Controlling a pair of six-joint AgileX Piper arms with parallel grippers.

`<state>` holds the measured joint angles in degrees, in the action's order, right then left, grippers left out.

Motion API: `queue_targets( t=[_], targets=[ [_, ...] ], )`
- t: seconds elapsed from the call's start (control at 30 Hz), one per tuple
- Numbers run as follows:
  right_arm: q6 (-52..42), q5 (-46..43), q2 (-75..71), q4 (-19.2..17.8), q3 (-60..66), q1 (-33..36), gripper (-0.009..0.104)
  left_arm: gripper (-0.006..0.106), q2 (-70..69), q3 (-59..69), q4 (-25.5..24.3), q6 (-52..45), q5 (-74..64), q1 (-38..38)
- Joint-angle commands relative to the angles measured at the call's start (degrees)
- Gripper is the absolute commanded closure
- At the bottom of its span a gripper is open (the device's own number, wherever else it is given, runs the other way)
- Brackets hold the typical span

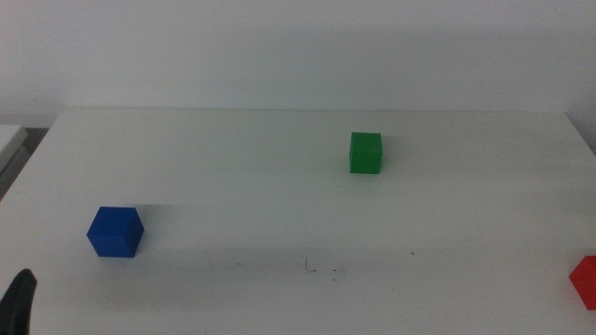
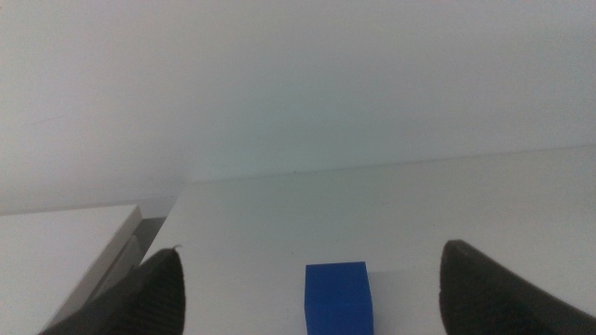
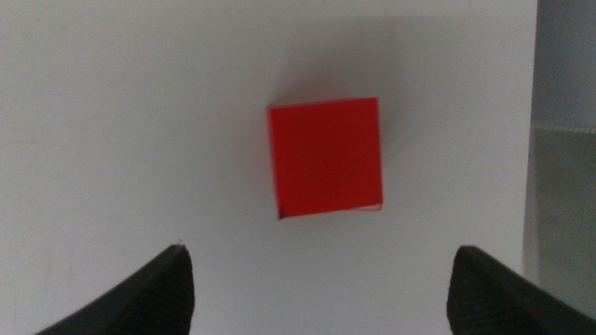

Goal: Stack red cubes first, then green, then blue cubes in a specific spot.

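Observation:
The red cube (image 1: 585, 279) sits at the table's right edge, half cut off in the middle view. My right gripper (image 3: 321, 253) hangs open above the red cube (image 3: 326, 158), out of the middle view. The green cube (image 1: 365, 153) stands at the back, right of centre. On the left rests the blue cube (image 1: 115, 232). My left gripper (image 2: 312, 253) is open and raised, facing the blue cube (image 2: 338, 296); only a dark tip of the left gripper (image 1: 19, 300) shows at the bottom left corner. The specific spot (image 1: 315, 268) of faint scribbles lies front centre, bare.
A white wall (image 1: 298, 46) closes off the table's far edge. A second pale surface (image 2: 65, 247) stands beside the table's left side. Just beyond the red cube, the table's right edge (image 3: 537, 167) drops to a grey floor.

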<state>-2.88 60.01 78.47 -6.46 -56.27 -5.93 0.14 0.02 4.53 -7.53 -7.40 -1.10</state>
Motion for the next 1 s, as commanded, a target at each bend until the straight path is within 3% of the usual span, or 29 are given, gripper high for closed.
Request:
queue_targets(
  t=[0.0, 0.17, 0.7, 0.97],
  targets=[
    [-2.5, 0.1, 3.3, 2.7, -1.8, -3.1, 0.022, 0.007, -0.1, 0.0, -0.2, 0.1, 0.8, 0.1],
    [-7.1, -3.4, 8.0, 6.5, -2.2, -6.1, 0.022, 0.007, -0.1, 0.0, -0.2, 0.1, 0.8, 0.1],
    [-9.1, -7.4, 16.9, 3.5, -2.1, -6.1, 0.022, 0.007, -0.1, 0.0, -1.4, 0.1, 0.8, 0.1],
    [-9.1, -8.2, 21.9, 3.8, -2.1, -6.1, 0.032, 0.007, -0.1, 0.0, -1.4, 0.1, 0.8, 0.1]
  ],
)
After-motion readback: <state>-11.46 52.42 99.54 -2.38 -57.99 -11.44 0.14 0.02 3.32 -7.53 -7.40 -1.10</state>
